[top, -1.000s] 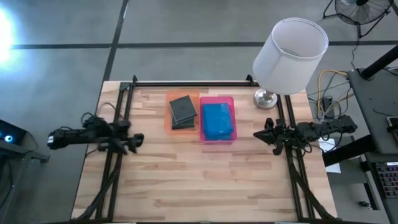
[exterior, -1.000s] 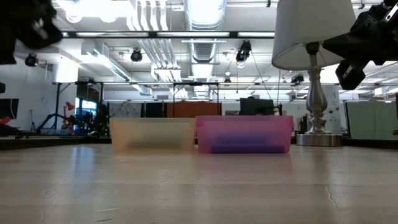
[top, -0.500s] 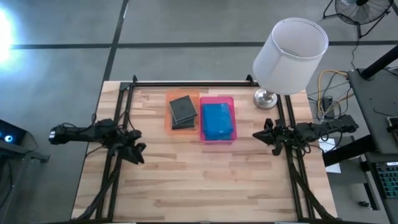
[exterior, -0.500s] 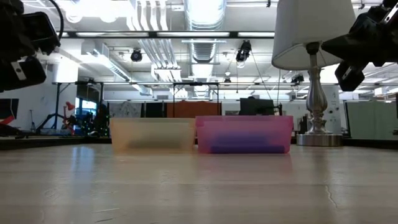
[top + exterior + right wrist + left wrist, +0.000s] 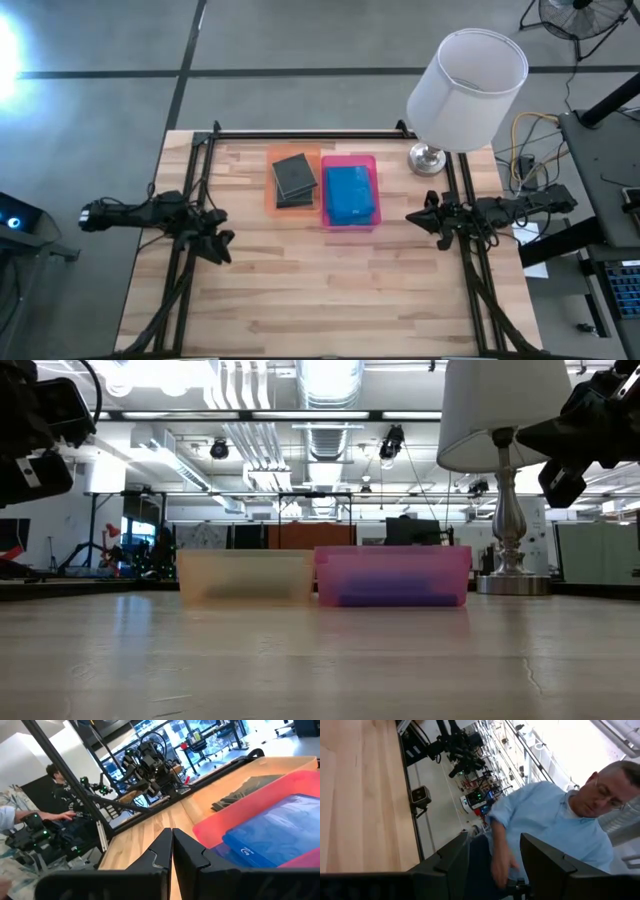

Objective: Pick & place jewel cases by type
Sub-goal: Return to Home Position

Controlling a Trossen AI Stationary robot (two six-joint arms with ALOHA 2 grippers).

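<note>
Dark grey jewel cases (image 5: 293,176) lie stacked in the orange tray (image 5: 270,196). Bright blue jewel cases (image 5: 349,195) lie stacked in the pink tray (image 5: 349,157) next to it, at the table's far middle. Both stacks show in the right wrist view, grey (image 5: 245,790) and blue (image 5: 280,835). My left gripper (image 5: 220,247) hangs open and empty above the table's left edge; its fingers stand apart in the left wrist view (image 5: 494,838). My right gripper (image 5: 412,216) is shut and empty (image 5: 172,831) to the right of the pink tray, pointing at it.
A lamp with a white shade (image 5: 465,85) stands on its metal foot (image 5: 427,157) at the far right corner. Black frame rails (image 5: 300,134) run along the far, left and right edges. A person in a light blue shirt (image 5: 555,815) sits beside the table.
My left gripper has swung a little toward the table's near edge, turned and come lower, then stayed still. The trays and cases have stayed in place.
</note>
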